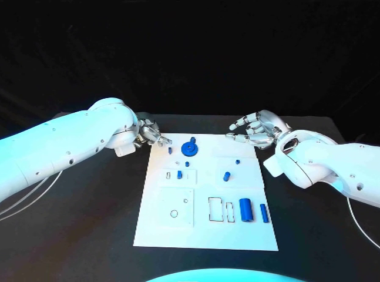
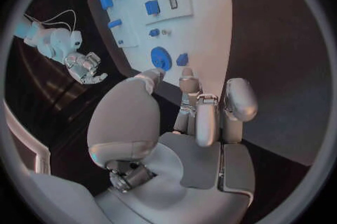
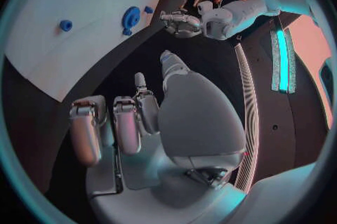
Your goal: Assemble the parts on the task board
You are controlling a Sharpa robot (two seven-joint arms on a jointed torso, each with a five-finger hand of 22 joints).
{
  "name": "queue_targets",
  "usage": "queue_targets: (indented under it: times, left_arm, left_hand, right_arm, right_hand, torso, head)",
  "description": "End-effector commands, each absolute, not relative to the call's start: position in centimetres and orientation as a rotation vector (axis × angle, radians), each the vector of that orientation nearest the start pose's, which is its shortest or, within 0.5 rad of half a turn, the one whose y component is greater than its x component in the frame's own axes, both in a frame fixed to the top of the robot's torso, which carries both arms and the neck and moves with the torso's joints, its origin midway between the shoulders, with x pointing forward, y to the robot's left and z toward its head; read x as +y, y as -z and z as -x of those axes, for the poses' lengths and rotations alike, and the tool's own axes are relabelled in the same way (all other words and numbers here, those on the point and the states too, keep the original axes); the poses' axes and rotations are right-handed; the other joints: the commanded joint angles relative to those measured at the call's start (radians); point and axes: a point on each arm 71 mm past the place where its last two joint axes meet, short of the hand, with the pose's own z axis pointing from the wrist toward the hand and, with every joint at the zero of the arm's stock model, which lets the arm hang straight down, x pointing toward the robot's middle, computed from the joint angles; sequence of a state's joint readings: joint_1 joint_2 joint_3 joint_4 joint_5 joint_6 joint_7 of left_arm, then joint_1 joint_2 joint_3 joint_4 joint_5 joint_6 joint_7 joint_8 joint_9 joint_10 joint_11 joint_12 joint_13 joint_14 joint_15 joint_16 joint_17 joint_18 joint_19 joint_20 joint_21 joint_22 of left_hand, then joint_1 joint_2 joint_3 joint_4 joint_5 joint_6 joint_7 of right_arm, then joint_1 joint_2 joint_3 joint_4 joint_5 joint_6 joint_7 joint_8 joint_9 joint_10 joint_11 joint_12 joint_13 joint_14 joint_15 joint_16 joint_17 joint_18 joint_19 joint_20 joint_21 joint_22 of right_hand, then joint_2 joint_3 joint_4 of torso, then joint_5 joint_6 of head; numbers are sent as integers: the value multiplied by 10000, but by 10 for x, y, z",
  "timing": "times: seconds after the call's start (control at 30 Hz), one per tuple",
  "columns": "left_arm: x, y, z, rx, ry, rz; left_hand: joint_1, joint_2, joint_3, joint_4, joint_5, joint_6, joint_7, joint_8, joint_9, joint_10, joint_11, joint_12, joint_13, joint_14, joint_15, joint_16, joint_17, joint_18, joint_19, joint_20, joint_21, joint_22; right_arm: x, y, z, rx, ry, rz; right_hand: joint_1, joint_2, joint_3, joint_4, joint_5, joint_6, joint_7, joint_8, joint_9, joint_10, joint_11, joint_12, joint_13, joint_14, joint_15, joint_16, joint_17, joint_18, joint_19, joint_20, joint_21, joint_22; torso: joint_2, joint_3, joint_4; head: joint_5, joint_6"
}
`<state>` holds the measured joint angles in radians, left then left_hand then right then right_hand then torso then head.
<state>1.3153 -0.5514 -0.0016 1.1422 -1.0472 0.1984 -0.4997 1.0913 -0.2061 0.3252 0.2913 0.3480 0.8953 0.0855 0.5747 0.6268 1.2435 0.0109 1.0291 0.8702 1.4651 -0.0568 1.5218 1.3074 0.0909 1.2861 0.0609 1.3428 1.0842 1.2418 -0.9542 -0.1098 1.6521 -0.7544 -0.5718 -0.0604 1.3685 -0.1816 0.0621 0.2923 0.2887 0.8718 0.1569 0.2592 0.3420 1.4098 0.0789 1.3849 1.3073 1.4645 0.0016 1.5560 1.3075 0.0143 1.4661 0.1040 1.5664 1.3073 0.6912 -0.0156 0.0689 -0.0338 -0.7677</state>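
The white task board [image 1: 207, 229] lies in the middle of the black table. Near its far edge stands a round blue part [image 1: 190, 148] with a small blue peg [image 1: 170, 150] beside it. Two blue cylinders [image 1: 245, 209] lie side by side at the board's near right. Smaller blue pieces [image 1: 228, 175] sit mid-board. My left hand [image 1: 149, 135] hovers at the board's far left corner, fingers apart, holding nothing. My right hand [image 1: 253, 130] hangs at the far right corner, also empty. The left wrist view shows my left hand [image 2: 196, 117] just short of the round part [image 2: 160, 58].
Several outlined slots and recesses [image 1: 176, 207] mark the near half of the board. Bare black table [image 1: 88, 223] runs along both sides of the board. In the right wrist view, my right hand [image 3: 133, 123] is over the table beside the board [image 3: 70, 50].
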Motion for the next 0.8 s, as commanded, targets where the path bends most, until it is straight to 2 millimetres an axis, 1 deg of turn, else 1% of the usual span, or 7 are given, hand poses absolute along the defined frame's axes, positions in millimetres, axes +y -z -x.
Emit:
queue_targets:
  times: [0.03,0.13,0.33,0.37,0.57,0.7,0.8]
  left_arm:
    - [172,177,-565,22712,3699,1845]
    - [170,179,-567,22706,3680,1936]
    - [167,181,-571,22771,3658,2056]
    - [166,182,-572,22800,3647,2059]
    - [164,187,-574,23012,3572,2035]
    - [163,190,-576,23105,3541,2058]
    - [162,192,-577,23135,3529,2094]
  left_hand:
    - [-62,62,-86,22,-56,-74,-8,-57,-17,-108,-4,-27,-11,720,75,-61,1658,124,-88,-10,-63,-24]
    - [-112,72,-137,23,-105,-85,2,-62,-16,-140,9,-22,-18,715,89,-61,1655,124,-91,6,-64,-17]
    - [-192,120,-264,22,-333,-93,12,-57,-7,-169,23,45,14,717,109,-42,1679,126,-94,37,-61,0]
    - [-192,120,-264,22,-333,-93,12,-57,-7,-169,23,45,14,717,109,-42,1679,126,-94,37,-61,0]
    - [-161,156,-275,7,-390,-88,7,-52,-2,-172,23,69,28,721,111,-32,1692,126,-95,43,-59,5]
    - [-131,172,-273,0,-400,-86,5,-49,0,-179,21,71,23,721,111,-30,1694,126,-95,45,-58,7]
    - [-110,183,-270,-3,-404,-84,5,-47,1,-177,19,83,33,720,111,-30,1694,127,-98,46,-60,4]
  right_arm:
    - [-234,180,-465,16293,-8892,-5975]
    - [-234,180,-465,16284,-8898,-5970]
    - [-233,180,-466,16283,-8918,-5957]
    - [-233,180,-466,16283,-8922,-5955]
    - [-232,180,-466,16285,-8934,-5947]
    - [-232,180,-466,16285,-8940,-5944]
    - [-232,180,-466,16284,-8947,-5941]
  right_hand:
    - [-33,84,-62,-17,-6,7,9,39,5,-58,-36,-50,967,962,5,-45,2250,-143,1047,25,44,2635]
    - [-33,84,-62,-17,-6,7,9,39,5,-58,-36,-50,967,962,5,-45,2250,-143,1047,25,44,2635]
    - [-22,101,-77,-24,-6,6,7,43,4,-63,-38,-57,959,960,3,-52,2241,-143,1047,23,44,2635]
    - [-22,101,-77,-24,-6,6,7,43,4,-63,-38,-57,959,960,3,-52,2241,-143,1047,23,44,2635]
    - [-22,101,-77,-24,-6,6,7,43,4,-63,-38,-57,959,960,3,-52,2241,-143,1047,23,44,2635]
    - [-22,101,-77,-24,-6,6,7,43,4,-63,-38,-57,959,960,3,-52,2241,-143,1047,23,44,2635]
    - [-22,101,-77,-24,-6,6,7,43,4,-63,-38,-57,959,960,3,-52,2241,-143,1047,23,44,2635]
  torso:
    - [24,-12,-13]
    - [45,-17,-31]
    - [45,-15,-17]
    - [34,-7,-20]
    - [35,-6,-27]
    - [39,-4,-32]
    - [42,1,-31]
  head:
    - [11,2]
    - [21,11]
    - [-8,0]
    - [-8,-12]
    - [-32,-41]
    - [-75,-12]
    - [-79,0]
